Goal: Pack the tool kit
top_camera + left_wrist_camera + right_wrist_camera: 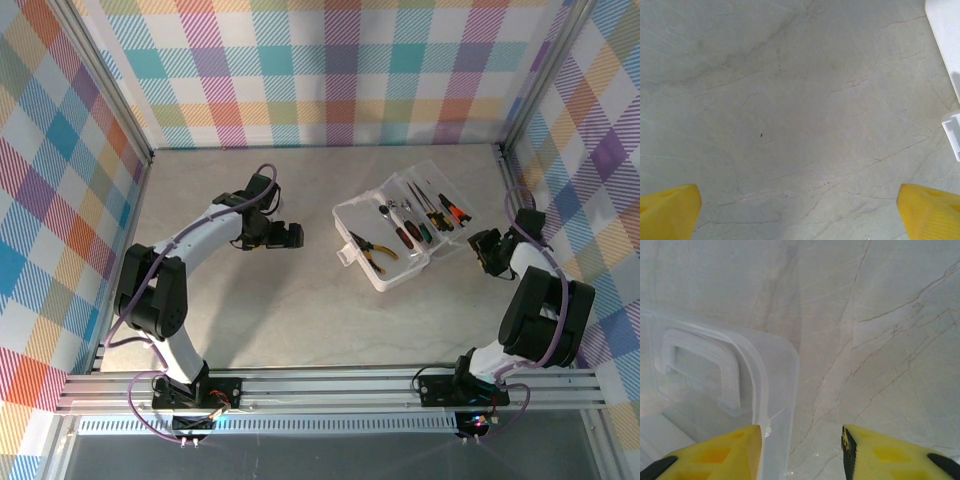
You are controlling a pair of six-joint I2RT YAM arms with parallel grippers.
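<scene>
Left gripper [800,212]: yellow fingers [670,212] spread wide, with nothing between them but bare table [790,100]. It hangs over the grey marbled top to the left of the tool box [352,216] and apart from it. The box's white corner and a small latch tab [952,134] sit at the right edge of the wrist view. Right gripper [801,447]: jaws parted, holding nothing. It stands at the right end of the box, just beside the lid [775,380], and one yellow finger overlaps the lid's rounded corner in the wrist view (whether it touches cannot be told from this angle). Lid: translucent, open and lying flat on the table on the far-right side of the base, with a U-shaped moulded handle [700,367] near its edge. Box base: white, rectangular, set askew to the table edges, right of the table's centre. Contents: yellow-handled pliers [372,252] in the near-left part of the base, with a red-handled screwdriver [406,236] beside them to the right. Further small screwdrivers [440,212] with dark and orange handles lie side by side farther right, seemingly across the hinge line and onto the lid. Surround: checked walls [330,70] on three sides of the table.
</scene>
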